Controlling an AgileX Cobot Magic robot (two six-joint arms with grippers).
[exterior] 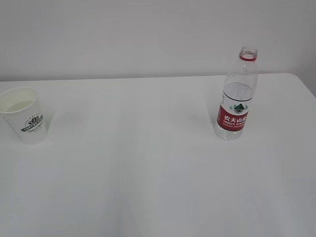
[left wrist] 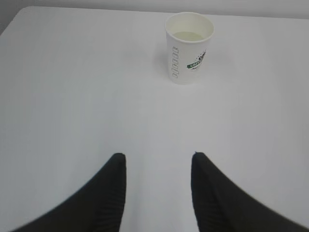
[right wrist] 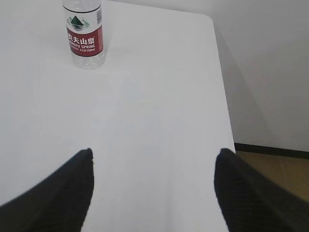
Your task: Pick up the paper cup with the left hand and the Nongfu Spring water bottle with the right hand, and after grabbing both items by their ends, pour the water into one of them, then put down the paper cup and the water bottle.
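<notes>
White paper cup with green logo (exterior: 23, 114) upright at table's left, liquid inside | clear ribbed bottle with red label (exterior: 237, 98) upright, uncapped, right | left gripper (left wrist: 158, 164) apart, empty | right gripper (right wrist: 153, 159) wide apart, empty

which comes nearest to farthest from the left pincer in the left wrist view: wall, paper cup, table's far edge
1. paper cup, ahead, slightly right
2. table's far edge, just behind the cup
3. wall, beyond the table
</notes>
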